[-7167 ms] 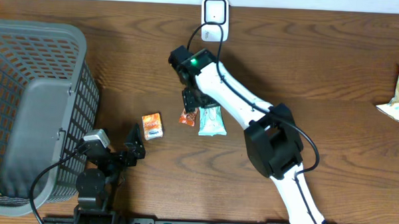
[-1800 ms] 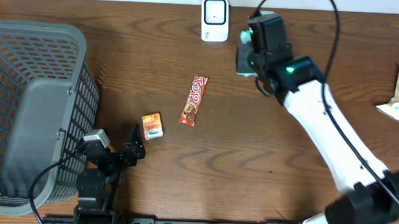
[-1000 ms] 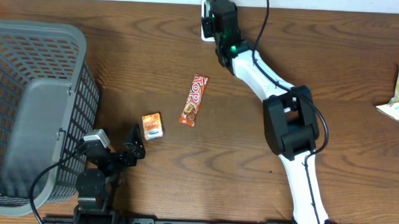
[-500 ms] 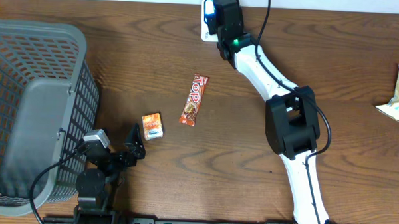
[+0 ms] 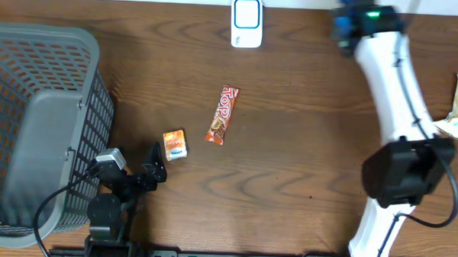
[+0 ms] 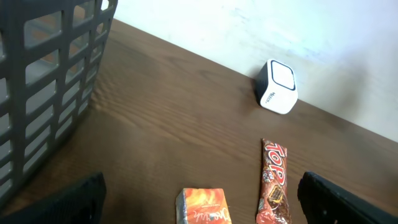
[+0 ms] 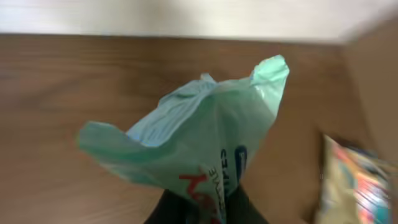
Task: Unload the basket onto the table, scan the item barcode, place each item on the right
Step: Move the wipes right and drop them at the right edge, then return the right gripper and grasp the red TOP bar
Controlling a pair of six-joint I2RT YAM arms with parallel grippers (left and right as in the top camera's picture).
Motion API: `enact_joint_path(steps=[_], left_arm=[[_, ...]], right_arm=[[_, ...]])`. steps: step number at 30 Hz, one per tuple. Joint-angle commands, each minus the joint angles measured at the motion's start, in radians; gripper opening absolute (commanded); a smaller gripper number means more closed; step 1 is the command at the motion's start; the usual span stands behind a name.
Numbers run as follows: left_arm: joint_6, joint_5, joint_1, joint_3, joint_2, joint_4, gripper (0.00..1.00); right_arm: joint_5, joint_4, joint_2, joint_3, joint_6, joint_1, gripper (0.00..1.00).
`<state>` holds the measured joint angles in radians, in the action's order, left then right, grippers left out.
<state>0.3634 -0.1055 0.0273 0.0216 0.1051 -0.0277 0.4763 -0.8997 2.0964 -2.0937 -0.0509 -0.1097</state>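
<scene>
While the desk (image 5: 304, 154) is carrying the big grey basket (image 5: 31, 99) on its left side, the right arm (image 5: 391, 81) is stretching over the far right corner. Its tool (image 7: 202, 211) is pinching shut on the bottom edge of a pale green packet (image 7: 199, 137), which is sticking up crumpled above the fingers. Judging by this, the carrying step is in hand. The packet is hanging in the air well to the right of the white scanner (image 5: 246, 21) sitting at the far edge, so the next move is calling for a release onto the table on that side. Which face is bearing the barcode I cannot tell. The left tool (image 5: 156, 166) is resting wide open and empty beside the basket, with the candy bar (image 5: 222, 114) and the small orange packet (image 5: 175, 144) lying just ahead of it.
</scene>
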Motion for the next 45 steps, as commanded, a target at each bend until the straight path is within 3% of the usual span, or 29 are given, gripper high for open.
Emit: enact_joint_path(steps=[1,9,15,16,18,20,25,30,34,38,43,45], left_arm=[[0.009,-0.009,-0.005,-0.018,0.000,-0.032,0.98],[0.009,-0.009,-0.005,-0.018,0.000,-0.032,0.98],[0.009,-0.009,-0.005,-0.018,0.000,-0.032,0.98],[0.009,-0.010,-0.005,-0.018,0.000,-0.032,0.98],[0.009,-0.009,-0.005,-0.018,0.000,-0.032,0.98],[0.009,-0.009,-0.005,-0.018,0.000,-0.032,0.98],[0.008,-0.009,-0.005,-0.018,0.000,-0.032,0.98],[0.009,-0.009,-0.005,-0.018,0.000,-0.032,0.98],[0.008,-0.009,-0.005,-0.018,0.000,-0.032,0.98],[0.009,-0.009,-0.005,-0.018,0.000,-0.032,0.98],[0.008,-0.009,-0.005,-0.018,0.000,-0.032,0.98],[0.009,-0.009,-0.005,-0.018,0.000,-0.032,0.98]], right_arm=[[0.031,0.026,0.097,0.056,-0.022,0.150,0.01],[0.031,0.040,0.279,0.074,-0.019,0.412,0.01],[0.031,0.028,0.265,0.063,-0.061,0.497,0.02],[0.031,0.024,0.250,0.056,-0.061,0.500,0.11],[0.045,0.022,0.220,0.046,-0.061,0.499,0.51],[0.045,0.020,0.172,0.039,-0.060,0.489,0.99],[-0.024,0.002,0.018,0.039,-0.111,0.415,0.99],[-0.371,-0.124,-0.122,0.039,-0.286,0.240,0.99],[-0.499,-0.245,-0.124,0.045,-0.458,0.045,0.99],[-0.578,-0.256,-0.079,0.070,-0.487,-0.142,0.99],[-0.481,-0.242,0.035,0.084,-0.480,-0.367,0.99],[-0.389,-0.225,0.089,0.084,-0.511,-0.439,0.94]])
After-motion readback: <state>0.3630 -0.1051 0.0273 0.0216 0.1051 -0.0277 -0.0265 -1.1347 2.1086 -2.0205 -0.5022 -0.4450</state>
